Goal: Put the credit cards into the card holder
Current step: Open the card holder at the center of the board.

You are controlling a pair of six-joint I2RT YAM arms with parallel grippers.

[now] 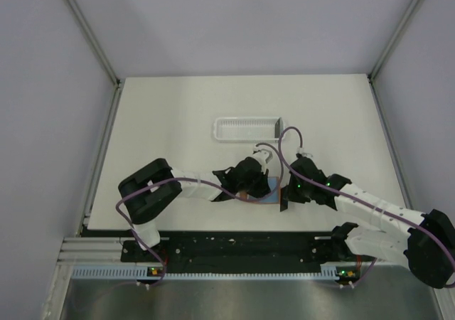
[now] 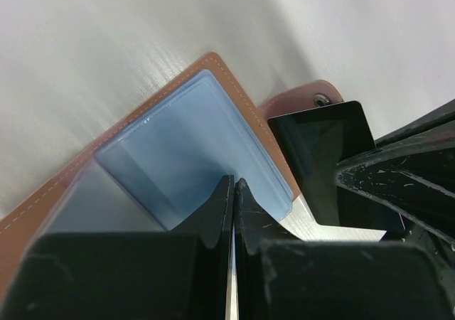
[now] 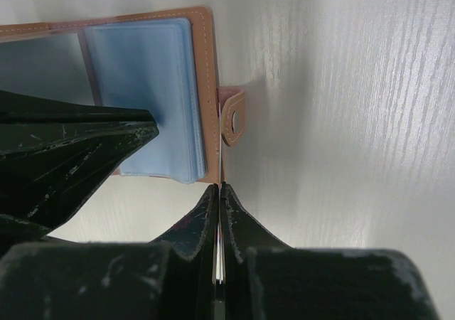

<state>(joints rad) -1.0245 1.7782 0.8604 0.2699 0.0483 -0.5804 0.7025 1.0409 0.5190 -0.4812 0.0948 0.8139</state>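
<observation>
- R gripper (image 3: 219,192) is pinching a black credit card (image 2: 323,156) edge-on, jaws clamped tight on it. The card is standing upright just off the card holder (image 2: 170,135), on its snap tab (image 3: 233,117) side.
- L gripper (image 2: 232,185) is sitting w/ jaws fully together, tips down on the holder's blue sleeve (image 3: 142,85). Can't tell if it's nipping a sleeve leaf or just pressing it flat.
- Holder is lying open on the table (image 1: 178,114), between the two grippers. White tray (image 1: 247,129) is lying beyond the holder's far edge, well apart.
- 2nd card isn't showing in any view.
- Step, prob.: lining the card up w/ a sleeve mouth for insertion.
- Risk 1: the card is standing at the tab edge, not at a pocket opening. Pushing from here could be ramming it into the leather rim and skidding the holder.
- Risk 2: if L is only pressing, not spreading a pocket, the thin sleeves could be lying shut, so the card rides over the top instead of going in.
- Risk 3: the two grippers are crowding each other over the holder, so a fingertip clash is likely during the tilt-down.
- Risk 4: a thin-edge pinch could let the card pivot or slip once it's meeting resistance.
</observation>
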